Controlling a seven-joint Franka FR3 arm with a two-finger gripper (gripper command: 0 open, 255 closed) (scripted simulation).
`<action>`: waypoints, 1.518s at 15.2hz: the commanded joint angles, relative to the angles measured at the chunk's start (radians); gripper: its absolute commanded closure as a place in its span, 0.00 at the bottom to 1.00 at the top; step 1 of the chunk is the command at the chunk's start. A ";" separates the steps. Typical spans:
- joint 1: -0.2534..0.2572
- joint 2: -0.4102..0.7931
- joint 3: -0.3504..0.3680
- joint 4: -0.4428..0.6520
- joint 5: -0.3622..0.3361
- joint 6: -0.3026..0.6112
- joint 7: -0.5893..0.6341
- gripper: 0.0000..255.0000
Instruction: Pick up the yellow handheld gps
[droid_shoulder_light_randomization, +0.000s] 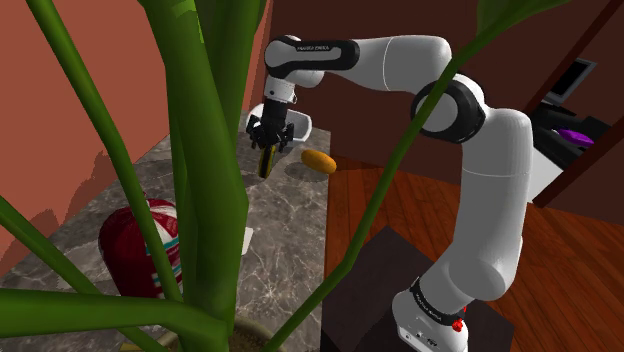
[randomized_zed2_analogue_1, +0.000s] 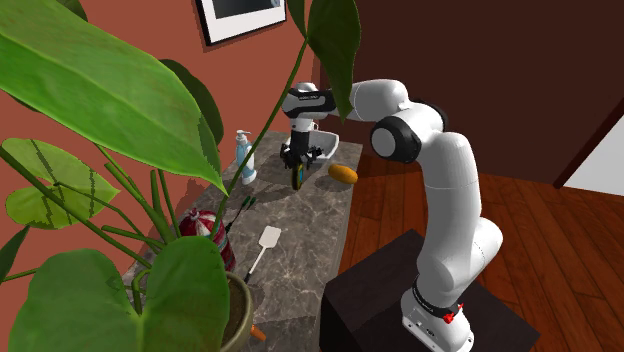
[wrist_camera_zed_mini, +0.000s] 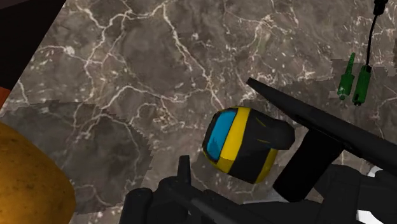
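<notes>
The pincer (droid_shoulder_light_randomization: 268, 142) is open around the handheld gps (droid_shoulder_light_randomization: 264, 163), a stubby yellow and black unit that is upright below the black fingers; in the wrist view its blue screen and yellow band show, with one finger (wrist_camera_zed_mini: 318, 121) to one side and the other to the opposite side. Whether there is any gap between it and the grey marble counter (droid_shoulder_light_randomization: 290, 230) is hard to judge, and the thick green plant stalk (droid_shoulder_light_randomization: 205, 180) crowds the shoulder view. Near the gps, on the shoulder view's right, an orange-brown oval lump (droid_shoulder_light_randomization: 318, 160) lies close to the counter's edge; a white bowl (randomized_zed2_analogue_1: 322, 150) sits just behind the pincer at the far end. In the second exterior view a spray bottle (randomized_zed2_analogue_1: 242, 155) stands by the red wall, and a white spatula (randomized_zed2_analogue_1: 268, 240) lies nearer the plant, beside a red and white striped object (randomized_zed2_analogue_1: 205, 228).
</notes>
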 joint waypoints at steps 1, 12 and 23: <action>-0.001 0.006 -0.001 -0.009 -0.001 0.008 -0.003 0.00; -0.001 0.002 -0.001 -0.001 -0.001 -0.003 0.000 1.00; -0.005 -0.020 0.001 0.110 -0.003 -0.132 0.036 1.00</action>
